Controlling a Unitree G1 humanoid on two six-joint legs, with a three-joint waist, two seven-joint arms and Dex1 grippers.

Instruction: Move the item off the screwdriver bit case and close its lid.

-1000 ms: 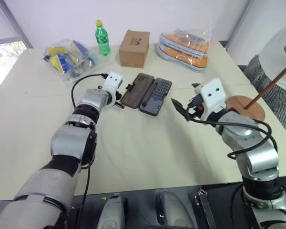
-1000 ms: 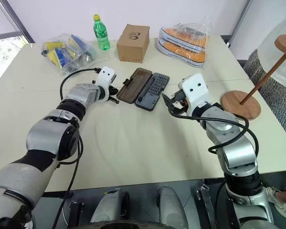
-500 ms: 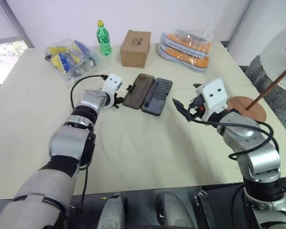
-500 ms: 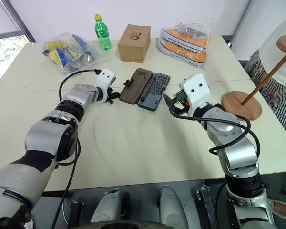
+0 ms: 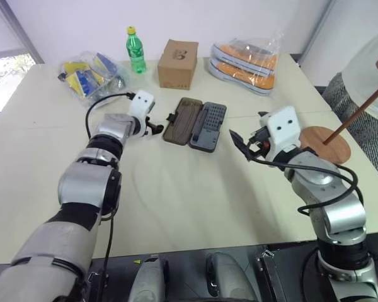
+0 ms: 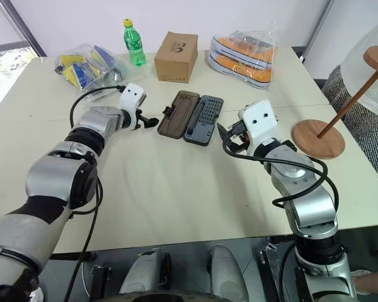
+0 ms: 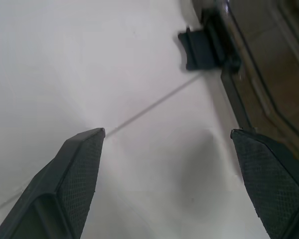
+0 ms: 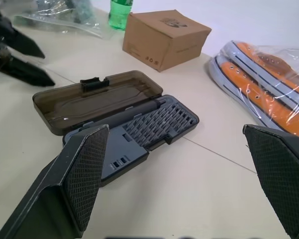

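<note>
Two halves of the screwdriver bit case (image 6: 192,117) lie flat open on the worktop (image 6: 176,189), its lid (image 6: 174,113) nearest the left hand (image 6: 143,117), which gapes empty beside the latch tab. Slip a finger under that edge and fold it over. The right hand (image 6: 225,139) idles released; the wooden stand (image 6: 327,123) sits well clear.

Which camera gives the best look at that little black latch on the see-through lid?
The left wrist view: the latch tab is close up, jutting from the lid over bare table. The right wrist view shows it smaller, on the lid's far edge. Both eye views show a tiny black speck.
</note>
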